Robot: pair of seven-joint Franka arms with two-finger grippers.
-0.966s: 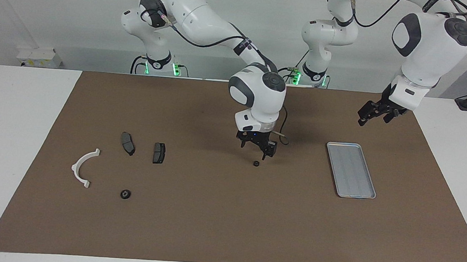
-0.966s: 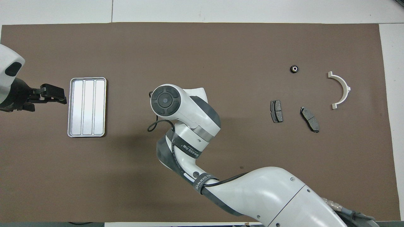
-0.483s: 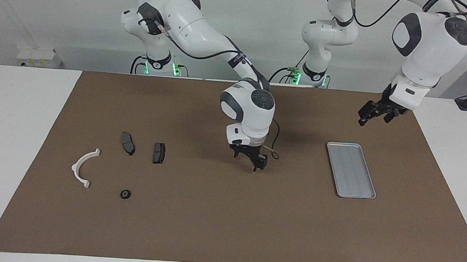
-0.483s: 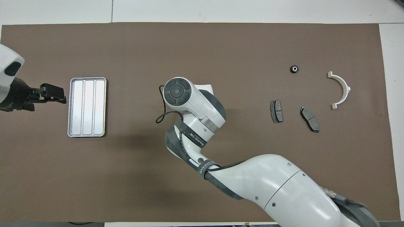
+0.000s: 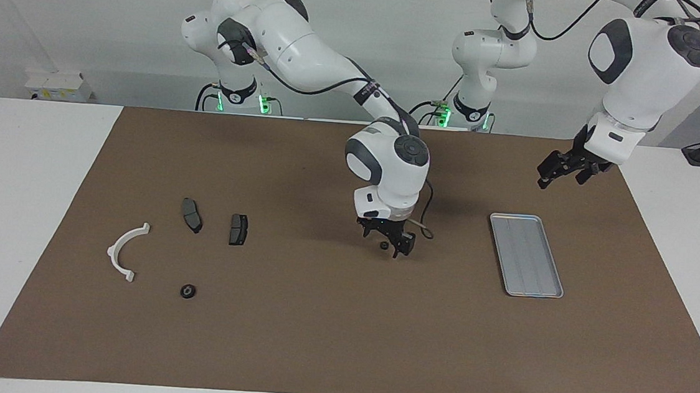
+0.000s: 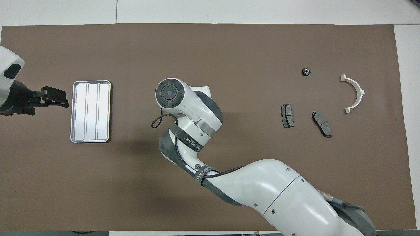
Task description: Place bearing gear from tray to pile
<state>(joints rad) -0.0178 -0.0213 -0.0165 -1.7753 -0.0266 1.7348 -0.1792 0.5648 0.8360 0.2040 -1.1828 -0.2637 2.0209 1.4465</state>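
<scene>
On the brown-matted desk [image 5: 313, 343], mid-desk between the tray [image 5: 526, 255] and the pile [image 5: 127, 252], the right tool [image 5: 385, 243] is straddling the bearing gear [image 5: 385, 245], grip open, and should be centring squarely before pinching, while the left tool [image 5: 561, 168] is waiting.

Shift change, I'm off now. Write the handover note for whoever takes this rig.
Right gripper: low over mid-mat, right at a small black gear; it is open, not gripping it yet.
Left gripper: waits over the mat by the tray's outer long side.
The tray holds nothing.
Pile, toward the right arm's end: white bracket, two dark plates, and a second gear lying farther from the robots than they do.
Done: tray emptied, one gear at the pile.
Left: bring the mid-mat gear to the pile.
</scene>
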